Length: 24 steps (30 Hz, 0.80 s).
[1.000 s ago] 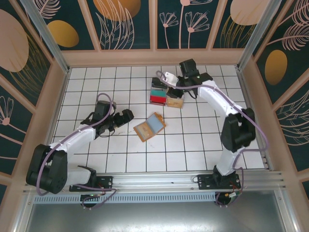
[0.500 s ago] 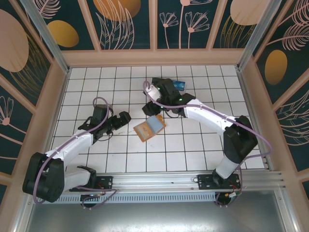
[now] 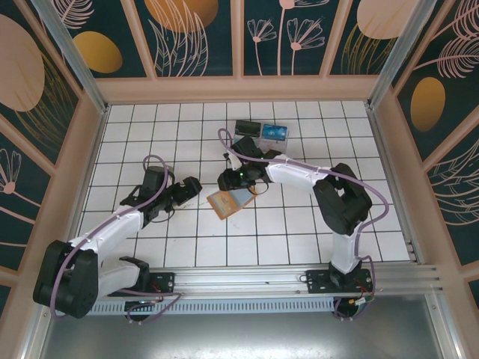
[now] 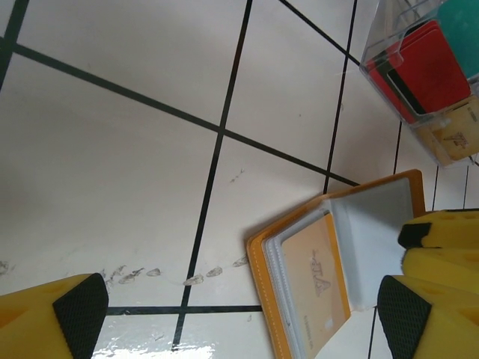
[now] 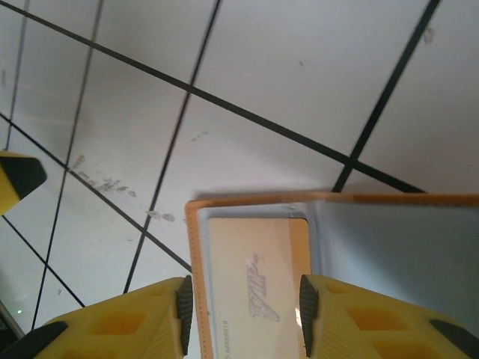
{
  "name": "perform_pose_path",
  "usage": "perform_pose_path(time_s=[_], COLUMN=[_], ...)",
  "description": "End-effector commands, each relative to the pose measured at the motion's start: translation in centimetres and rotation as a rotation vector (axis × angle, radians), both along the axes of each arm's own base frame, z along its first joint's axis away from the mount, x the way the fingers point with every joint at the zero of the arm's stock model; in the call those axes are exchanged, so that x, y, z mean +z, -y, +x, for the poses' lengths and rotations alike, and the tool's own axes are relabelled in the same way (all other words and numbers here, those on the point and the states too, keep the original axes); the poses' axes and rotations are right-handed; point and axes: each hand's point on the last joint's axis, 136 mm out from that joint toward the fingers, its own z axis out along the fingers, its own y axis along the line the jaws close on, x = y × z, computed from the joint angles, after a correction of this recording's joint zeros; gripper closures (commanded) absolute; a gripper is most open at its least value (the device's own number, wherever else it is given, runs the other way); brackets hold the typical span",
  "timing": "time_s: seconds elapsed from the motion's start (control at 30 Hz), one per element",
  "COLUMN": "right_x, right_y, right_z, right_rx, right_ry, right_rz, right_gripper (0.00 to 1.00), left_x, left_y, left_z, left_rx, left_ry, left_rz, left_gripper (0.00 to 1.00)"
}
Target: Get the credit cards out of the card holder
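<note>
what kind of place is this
Probably a robot test cell, not a home or shop: a white grid-tiled tabletop boxed in by leaf-patterned panels, with a left arm and right arm bolted to a metal rail.

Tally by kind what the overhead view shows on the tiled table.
Card holder: 1
Card stacks: 2, black and blue
Arms: 2, left and right
Total: 5
</note>
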Motion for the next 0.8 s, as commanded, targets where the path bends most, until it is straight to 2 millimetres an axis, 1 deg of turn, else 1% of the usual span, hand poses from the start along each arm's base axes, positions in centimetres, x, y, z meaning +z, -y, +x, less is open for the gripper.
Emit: perform_pose_path(time_s=[0.0,0.07,0.23,0.33,0.43,0.57,0.67,0.77], right_x=[-2.1,-2.6,-4.3,-4.8,-4.8,-5.3,-5.7,-5.4], right_y=[0.3,0.3,1.3,2.1,2.8,2.8,2.4,1.9], right_z=[-2.2,-2.8,-3.9,-4.2,-3.9,-4.2,-5.0,-5.5], right_rx=[-0.020,-0.019,-0.117,-0.175,-0.216,-0.222,-0.221,-0.229], right_ry=[-0.080,-0.086,-0.171,-0.182,-0.163,-0.179,-0.215,-0.241], right_rz=[-0.054,-0.082,-0.130,-0.148,-0.171,-0.177,-0.164,-0.133], right_gripper=[0.53,0.53,0.53,0.53,0.52,0.50,0.50,0.50], left_x=[0.1,0.0,-0.5,-0.7,-0.8,-0.8,-0.8,-1.1], left_y=[0.5,0.7,0.9,1.2,1.9,3.2,4.3,5.1], left_z=[-0.1,-0.2,-0.6,-0.9,-1.2,-1.3,-1.4,-1.6], left_rx=[-0.008,-0.010,0.002,-0.001,-0.013,-0.040,-0.060,-0.073], left_ry=[0.003,0.000,-0.022,-0.030,-0.036,-0.039,-0.041,-0.050], left_rz=[-0.043,-0.056,-0.075,-0.084,-0.092,-0.096,-0.103,-0.110], left_gripper=[0.07,0.08,0.13,0.16,0.16,0.18,0.22,0.28])
